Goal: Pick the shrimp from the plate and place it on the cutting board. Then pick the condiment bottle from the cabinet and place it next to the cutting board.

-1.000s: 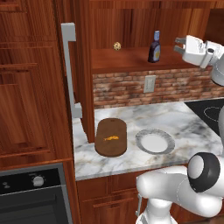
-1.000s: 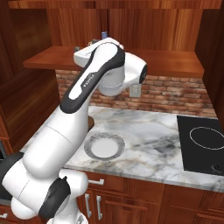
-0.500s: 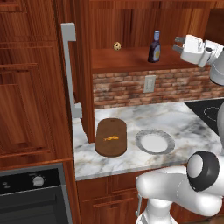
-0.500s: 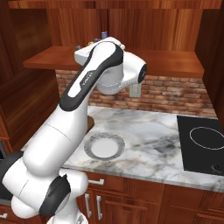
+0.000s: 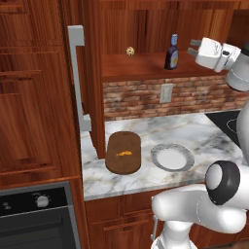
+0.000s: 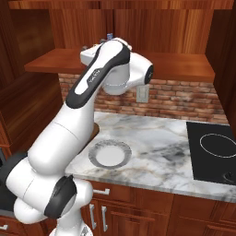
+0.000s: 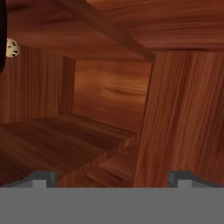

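Note:
The tiny orange shrimp lies on the dark brown cutting board, left of the grey-rimmed plate, whose white centre is bare; the plate also sits beyond my arm's base. The dark condiment bottle stands upright on the cabinet shelf. My gripper hovers at shelf height just right of the bottle, jaws open and holding nothing. In the hand view the gripper looks into the wooden niche of the cabinet, with a dark edge at the far left.
A small beige speckled ball rests on the shelf left of the bottle. A tall door with a grey handle stands left of the niche. A black cooktop lies at the counter's right end, and an oven sits low left.
The hand has crept slightly left toward the bottle, still open. Shrimp, board, plate and bottle have not moved.

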